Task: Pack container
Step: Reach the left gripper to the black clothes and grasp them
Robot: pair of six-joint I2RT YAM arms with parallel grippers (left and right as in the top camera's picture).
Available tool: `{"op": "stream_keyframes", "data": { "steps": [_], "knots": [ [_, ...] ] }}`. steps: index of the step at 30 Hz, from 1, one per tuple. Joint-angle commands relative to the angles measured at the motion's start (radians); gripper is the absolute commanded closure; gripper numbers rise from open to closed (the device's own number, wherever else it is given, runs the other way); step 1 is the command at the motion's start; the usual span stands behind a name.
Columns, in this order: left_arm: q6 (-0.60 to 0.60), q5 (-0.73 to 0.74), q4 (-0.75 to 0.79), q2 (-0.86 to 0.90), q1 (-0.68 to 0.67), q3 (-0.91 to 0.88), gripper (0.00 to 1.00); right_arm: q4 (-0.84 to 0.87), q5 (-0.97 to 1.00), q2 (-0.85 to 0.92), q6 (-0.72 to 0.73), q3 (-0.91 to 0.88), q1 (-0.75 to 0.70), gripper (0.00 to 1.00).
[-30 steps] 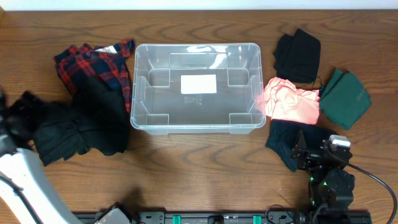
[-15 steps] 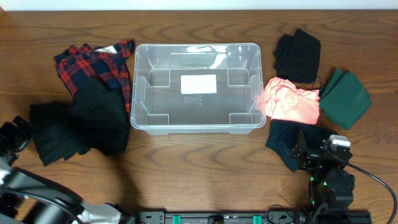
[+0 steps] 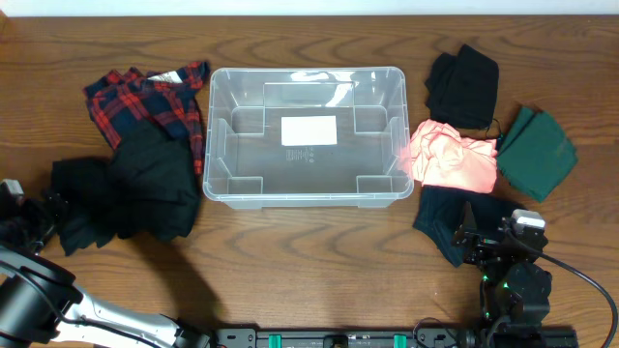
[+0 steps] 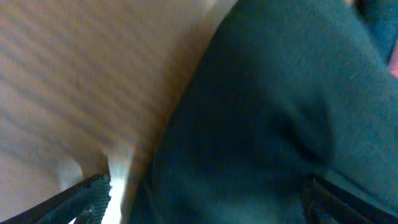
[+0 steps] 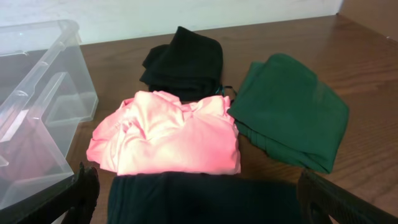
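**Empty bin mid-table; clothes lie between each claw and it**

The container (image 3: 305, 186) sits in the middle of the table (image 3: 319, 271), its long axis running left to right. Nothing is inside it; only the white label on its base shows through. Packing has not begun.

Left gripper (image 4: 205, 186): jaws spread wide, nothing between them. It is at the far left edge of the table, low over the outer edge of the black pile (image 3: 126, 188). Its wrist view is blurred and little more than half filled with dark cloth, so contact cannot be judged. The container lies to this claw's right, beyond the black pile, with the plaid shirt (image 3: 145, 97) further back beside the bin's left end.

Right gripper (image 5: 198, 186): jaws also wide and empty. It is at the near right, pointing away from the robot, with a dark garment (image 5: 199, 199) directly under its tips. The pink garment (image 5: 168, 140) is just beyond that, then the green garment (image 5: 289, 118) and a black garment (image 5: 183, 62) further off. The container lies ahead and to this claw's left, and its right end wall shows at the left edge of the wrist view.

Judgement: the right claw is the nearer to the bin, but each arm has cloth close to hand. For either arm the carry would be a short sweep inward along the bin's long axis, over an end wall. The rim height needs clearing with a hanging garment, since trailing cloth could snag on it.
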Motion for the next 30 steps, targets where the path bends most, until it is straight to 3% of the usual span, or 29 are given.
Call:
{"op": "stream_keyframes", "data": {
  "steps": [1, 12, 21, 29, 30],
  "knots": [
    [0.029, 0.048, 0.028, 0.028, -0.001, 0.01, 0.02, -0.001, 0.0, -0.005, -0.014, -0.003, 0.007, 0.01],
    [0.029, 0.176, 0.048, 0.031, -0.023, 0.009, 0.08, -0.001, 0.0, -0.005, -0.014, -0.003, 0.007, 0.01],
    [0.116, 0.17, 0.016, 0.031, -0.096, -0.008, 0.09, -0.001, 0.0, -0.005, -0.014, -0.003, 0.007, 0.01],
    [0.084, 0.142, 0.008, 0.051, -0.118, -0.019, 0.11, -0.001, 0.0, -0.005, -0.014, -0.003, 0.007, 0.01],
    [0.084, 0.142, 0.009, 0.051, -0.118, -0.019, 0.2, -0.001, 0.0, -0.005, -0.014, -0.003, 0.007, 0.01]
  ]
}}
